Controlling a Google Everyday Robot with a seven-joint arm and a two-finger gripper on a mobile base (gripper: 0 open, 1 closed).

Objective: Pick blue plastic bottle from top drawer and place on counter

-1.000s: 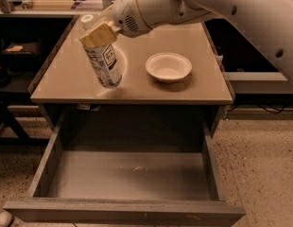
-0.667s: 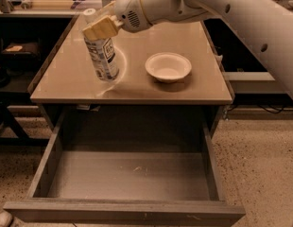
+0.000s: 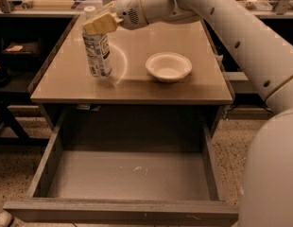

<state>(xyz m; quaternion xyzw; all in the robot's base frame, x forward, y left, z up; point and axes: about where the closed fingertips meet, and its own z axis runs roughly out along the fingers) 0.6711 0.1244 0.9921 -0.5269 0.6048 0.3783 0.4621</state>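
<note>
The blue plastic bottle (image 3: 98, 56), clear and ribbed with a white cap and a printed label, hangs slightly tilted above the left part of the beige counter (image 3: 137, 86). Its base is just off the surface. My gripper (image 3: 100, 22) comes in from the right and is shut around the bottle's upper part, just under the cap. The top drawer (image 3: 127, 174) is pulled fully open below the counter, and its grey floor holds nothing but a few small specks.
A white round bowl (image 3: 168, 66) sits on the counter right of the bottle. A cluttered shelf (image 3: 42, 6) runs along the back. My white arm (image 3: 241, 37) spans the right side above the counter. Dark table legs stand at the left, over speckled floor.
The bottle went from tilted to nearly upright and moved sideways above the counter, with the gripper still on its top. The drawer and bowl have not moved.
</note>
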